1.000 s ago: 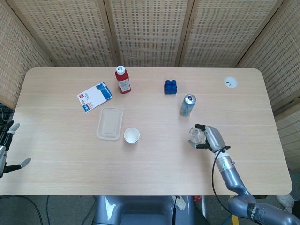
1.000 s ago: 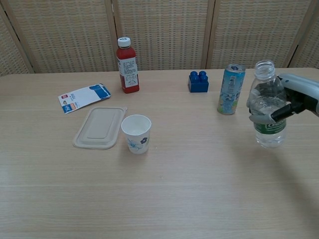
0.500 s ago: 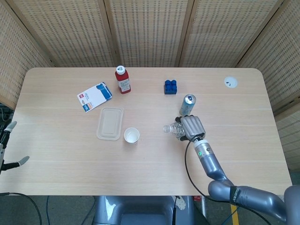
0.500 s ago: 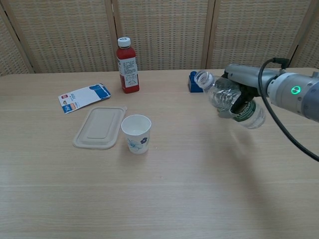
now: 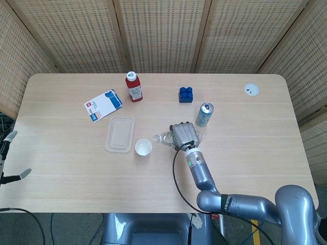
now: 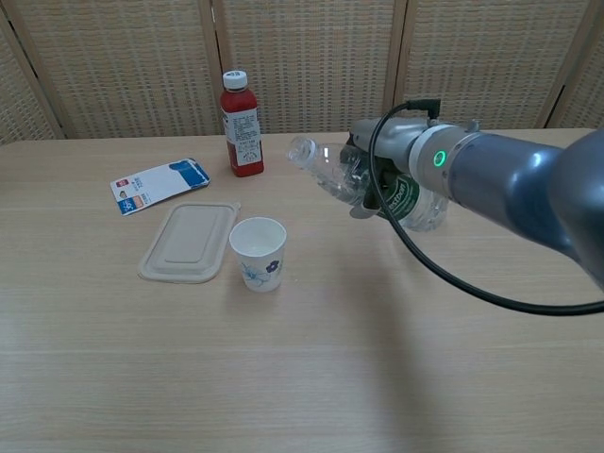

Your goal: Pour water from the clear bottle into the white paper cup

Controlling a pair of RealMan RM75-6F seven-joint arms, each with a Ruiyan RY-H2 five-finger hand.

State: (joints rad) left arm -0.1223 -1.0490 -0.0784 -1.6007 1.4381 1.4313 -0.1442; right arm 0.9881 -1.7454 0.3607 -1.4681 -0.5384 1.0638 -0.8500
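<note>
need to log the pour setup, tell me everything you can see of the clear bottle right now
The clear bottle is see-through ribbed plastic with a green label near its base and no cap visible on its open neck. The right hand grips it around the middle, lifted off the table. It is tilted close to horizontal, mouth pointing toward the white paper cup, short of the cup and higher than its rim. No water is seen leaving it. Nothing but the hand touches it.

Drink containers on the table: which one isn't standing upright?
The clear bottle. The right hand holds it in the air, tipped with its neck toward the white paper cup. The red bottle and the can stand upright.
</note>
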